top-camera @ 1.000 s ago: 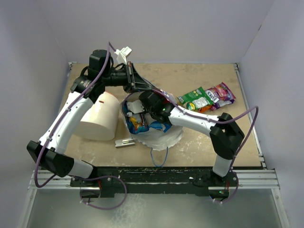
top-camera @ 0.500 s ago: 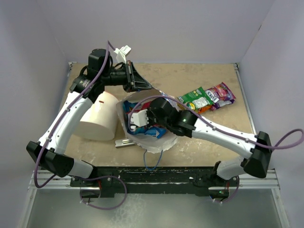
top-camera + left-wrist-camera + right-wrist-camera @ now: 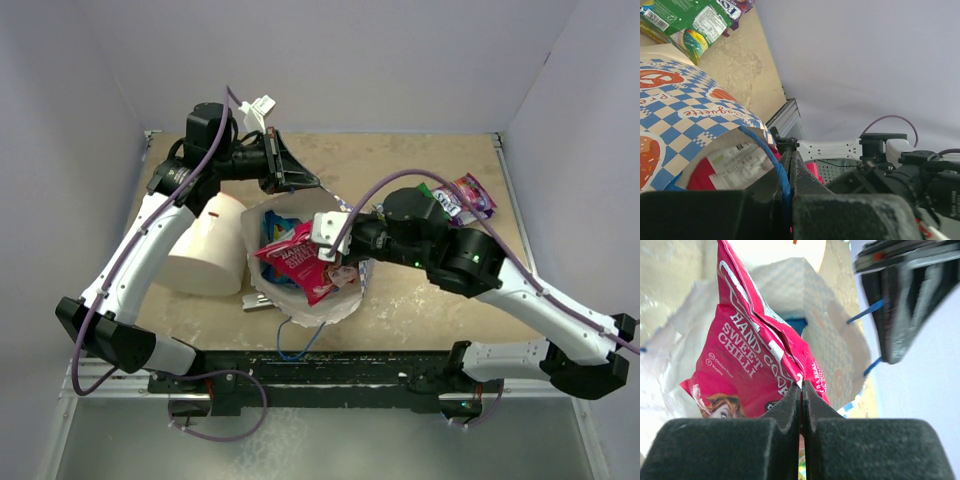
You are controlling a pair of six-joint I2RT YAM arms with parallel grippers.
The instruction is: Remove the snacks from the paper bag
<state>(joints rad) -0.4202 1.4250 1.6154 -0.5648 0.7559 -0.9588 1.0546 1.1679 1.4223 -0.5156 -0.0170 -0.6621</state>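
Seen from above, the red snack packet point(image 3: 298, 262) stands half out of the paper bag point(image 3: 328, 306) at frame centre. In the left wrist view, the left pincer point(image 3: 790, 172) is closed on the bag's blue string handle point(image 3: 771, 150). In the right wrist view, the right pincer point(image 3: 801, 390) is clamped on the packet's edge; the foil is likely light, crinkly and slippery, so it is best held at a seam.

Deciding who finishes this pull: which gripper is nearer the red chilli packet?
Right. The right gripper is shut on the red packet at its edge, over the paper bag mouth. The left gripper is at the bag's far rim, shut on its blue string handle, off the packet.
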